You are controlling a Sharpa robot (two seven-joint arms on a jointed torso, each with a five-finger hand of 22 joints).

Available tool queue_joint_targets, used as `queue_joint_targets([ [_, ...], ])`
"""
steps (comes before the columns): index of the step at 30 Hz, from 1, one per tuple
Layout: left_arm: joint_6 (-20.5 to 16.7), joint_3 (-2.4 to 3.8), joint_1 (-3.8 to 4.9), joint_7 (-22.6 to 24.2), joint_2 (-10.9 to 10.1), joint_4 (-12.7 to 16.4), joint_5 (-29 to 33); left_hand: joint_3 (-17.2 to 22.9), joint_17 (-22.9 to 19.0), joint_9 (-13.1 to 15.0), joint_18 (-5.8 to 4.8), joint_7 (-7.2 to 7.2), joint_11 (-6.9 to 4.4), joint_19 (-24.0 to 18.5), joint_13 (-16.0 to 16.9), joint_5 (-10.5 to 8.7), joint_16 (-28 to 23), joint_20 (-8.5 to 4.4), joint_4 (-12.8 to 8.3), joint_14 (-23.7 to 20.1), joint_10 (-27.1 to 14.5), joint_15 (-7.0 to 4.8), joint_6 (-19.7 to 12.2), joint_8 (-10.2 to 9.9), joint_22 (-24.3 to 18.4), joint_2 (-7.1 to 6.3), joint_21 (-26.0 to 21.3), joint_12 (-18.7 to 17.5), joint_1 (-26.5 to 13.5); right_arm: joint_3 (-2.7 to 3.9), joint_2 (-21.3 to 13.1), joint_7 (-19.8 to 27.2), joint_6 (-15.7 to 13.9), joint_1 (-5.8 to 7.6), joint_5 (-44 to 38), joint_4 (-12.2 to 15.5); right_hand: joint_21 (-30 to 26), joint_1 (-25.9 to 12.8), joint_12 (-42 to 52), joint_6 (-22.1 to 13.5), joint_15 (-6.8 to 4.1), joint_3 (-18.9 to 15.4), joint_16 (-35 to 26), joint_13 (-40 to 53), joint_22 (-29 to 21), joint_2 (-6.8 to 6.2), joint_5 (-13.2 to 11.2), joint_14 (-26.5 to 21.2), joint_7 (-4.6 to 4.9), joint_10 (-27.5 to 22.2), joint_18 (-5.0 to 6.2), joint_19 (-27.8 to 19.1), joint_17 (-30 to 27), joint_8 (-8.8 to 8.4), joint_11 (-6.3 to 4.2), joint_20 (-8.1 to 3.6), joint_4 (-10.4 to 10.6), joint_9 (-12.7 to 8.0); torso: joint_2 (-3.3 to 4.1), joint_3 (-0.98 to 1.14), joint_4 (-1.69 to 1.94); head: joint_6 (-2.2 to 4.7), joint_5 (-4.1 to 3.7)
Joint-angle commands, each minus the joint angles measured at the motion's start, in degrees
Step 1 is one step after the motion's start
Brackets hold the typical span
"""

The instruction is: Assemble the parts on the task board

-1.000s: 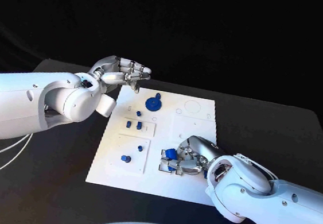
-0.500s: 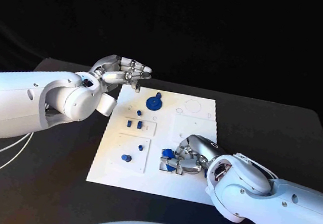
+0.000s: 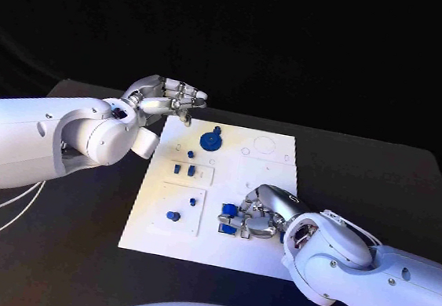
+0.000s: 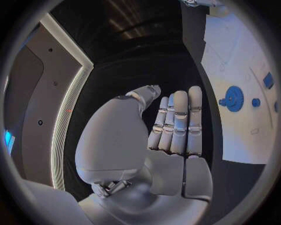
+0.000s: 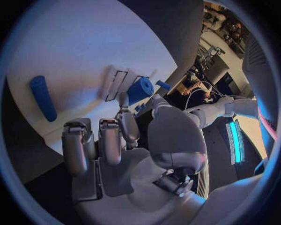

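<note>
The step in hand is judged to be the seating of a small blue part [image 5: 140, 89] into its place on the near right area of the task board [image 3: 262, 148], which lies in the middle of the black surface [image 3: 400, 183]. It is best done with the part kept flat over its outlined slot, lowered slowly, and pressed straight down, so that the loose blue pieces [image 3: 229, 230] just beside the fingers are not knocked aside. The right hand [image 3: 260, 217] is lowered onto the board with its fingers curled in; in the right wrist view a fingertip is seen at the blue part, but whether the part is truly pinched cannot be told. A separate blue cylinder [image 5: 42, 97] lies flat on the board, apart from that hand. The left hand [image 3: 167, 99] is held off the far left corner of the board, its fingers together and nearly straight, with nothing in it. The blue gear [image 3: 210, 140] stands on the far part of the board, near that hand but untouched.
</note>
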Motion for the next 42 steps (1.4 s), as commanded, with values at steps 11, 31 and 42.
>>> queue_joint_targets([
  [11, 0.8, 0.04, 0.05, 0.3, -0.1, 0.2, -0.1, 0.1, -0.1, 0.0, 0.31, -0.1, -0.08, -0.3, 0.1, 0.03, 0.4, 0.27, 0.2, -0.4, -0.5, -0.02, -0.3, 0.3, -0.1, -0.12, -0.2, 0.3, -0.5, 0.01, -3.5, 4.1, -0.6, -0.07, -0.4, 3.1, 0.3, 9.3, -0.1, -0.9, -0.19, -0.4, -0.1, 1.7, 15.1, 2.9, 2.4, 3.6, -0.15, 0.3, -0.82, 6.0, 1.7, 0.49, -0.11, -0.37, -0.5, -0.4, -0.03, 0.0, -0.08, 0.15, 0.15],
  [31, 0.8, 0.04, 0.04, 0.3, -0.1, 0.1, -0.1, 0.1, -0.1, 0.1, 0.31, -0.1, -0.07, -0.3, 0.1, 0.04, 0.4, 0.29, 0.2, -0.4, -0.6, -0.01, -0.3, 0.3, -0.1, -0.1, -0.2, 0.3, -0.6, 0.01, -5.0, 5.7, 0.1, -0.11, 0.8, 3.2, 0.3, 14.8, 0.7, -0.3, -0.3, 0.5, 0.5, 2.5, 15.1, 4.13, 1.9, 3.9, -0.34, 0.8, -0.82, 6.0, 3.6, 0.48, -0.29, -0.46, -0.4, -1.0, 0.03, -0.06, 0.04, 0.25, 0.17],
  [42, 0.8, 0.04, 0.04, 0.2, -0.1, 0.1, -0.1, 0.2, -0.1, 0.1, 0.32, -0.1, -0.06, -0.3, 0.1, 0.06, 0.4, 0.31, 0.2, -0.5, -0.7, 0.01, -0.4, 0.4, -0.1, 0.04, -0.2, 0.4, -0.6, 0.0, -3.3, 6.1, 2.2, -0.14, 1.2, 1.9, 0.3, 16.2, 1.1, 0.0, -0.42, 0.9, 0.7, 2.8, 15.1, 4.64, 1.7, 4.0, -0.54, 1.1, -0.82, 6.0, 4.1, 0.58, -0.46, -0.55, -0.6, -1.1, 0.07, -0.01, 0.01, 0.07, 0.35],
])
